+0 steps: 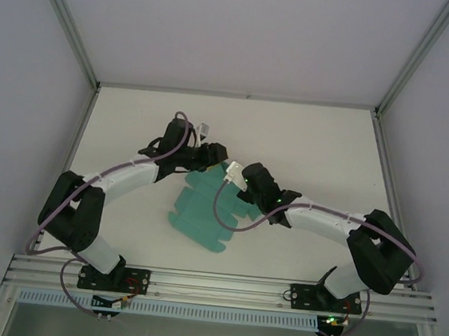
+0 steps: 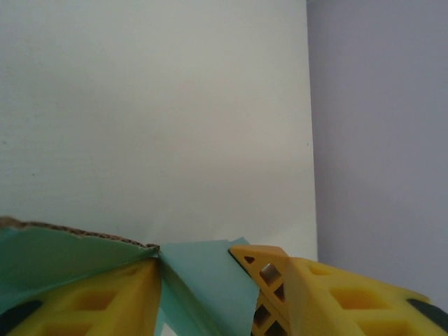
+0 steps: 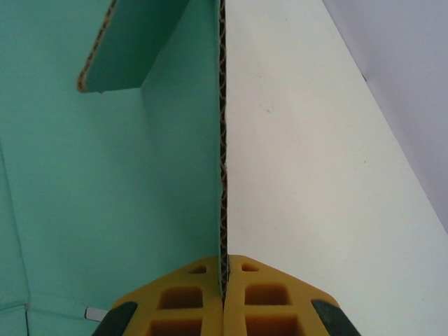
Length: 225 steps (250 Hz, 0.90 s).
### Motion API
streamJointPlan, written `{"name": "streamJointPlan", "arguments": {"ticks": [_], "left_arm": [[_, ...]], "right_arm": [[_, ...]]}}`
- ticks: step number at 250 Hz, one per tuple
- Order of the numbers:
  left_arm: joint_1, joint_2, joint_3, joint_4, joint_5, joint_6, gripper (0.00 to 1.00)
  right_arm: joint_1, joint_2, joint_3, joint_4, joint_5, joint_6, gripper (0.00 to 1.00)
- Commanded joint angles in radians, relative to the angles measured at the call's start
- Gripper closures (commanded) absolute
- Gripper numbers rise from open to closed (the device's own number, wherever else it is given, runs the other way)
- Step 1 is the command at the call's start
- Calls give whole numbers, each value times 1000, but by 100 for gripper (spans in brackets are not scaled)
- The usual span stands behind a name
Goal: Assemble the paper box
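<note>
The paper box (image 1: pixel 199 213) is a teal die-cut sheet, partly folded, on the white table between the two arms. My right gripper (image 1: pixel 238 189) sits at the sheet's right side. In the right wrist view it (image 3: pixel 225 269) is shut on the corrugated edge of a raised panel (image 3: pixel 105 175), which stands upright between the yellow fingers. My left gripper (image 1: pixel 214 156) is at the sheet's far end. In the left wrist view its yellow fingers (image 2: pixel 280 283) stand partly apart, with a folded teal flap (image 2: pixel 203 280) between them and a second flap (image 2: pixel 56 245) lying past the left finger.
The white table (image 1: pixel 307 145) stretches to the back and right of the sheet. Aluminium frame posts (image 1: pixel 398 82) and grey walls close it in on three sides. A rail (image 1: pixel 220 284) carrying both arm bases runs along the near edge.
</note>
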State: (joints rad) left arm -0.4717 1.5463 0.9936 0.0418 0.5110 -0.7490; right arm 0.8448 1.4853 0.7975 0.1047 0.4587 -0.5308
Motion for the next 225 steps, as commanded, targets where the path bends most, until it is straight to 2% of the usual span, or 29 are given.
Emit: {"name": "streamJointPlan", "arguments": {"ticks": [1, 17, 50, 90, 138, 185, 225], "left_arm": [[-5, -93, -22, -98, -89, 91, 41], [-6, -162, -39, -194, -180, 146, 31], [4, -320, -102, -373, -397, 219, 0], [53, -428, -168, -548, -600, 232, 0], [87, -454, -219, -627, -741, 209, 0], [97, -410, -211, -573, -760, 213, 0], [94, -341, -206, -446, -594, 287, 0]], "right_arm": [[14, -34, -3, 75, -37, 14, 100], [11, -34, -3, 70, -13, 8, 100], [8, -50, -4, 41, 3, 8, 100], [4, -80, -9, 13, 1, 15, 100], [2, -83, -7, -11, -10, 21, 100], [2, -78, -1, -32, -21, 40, 100], [2, -83, -1, -31, -31, 53, 100]]}}
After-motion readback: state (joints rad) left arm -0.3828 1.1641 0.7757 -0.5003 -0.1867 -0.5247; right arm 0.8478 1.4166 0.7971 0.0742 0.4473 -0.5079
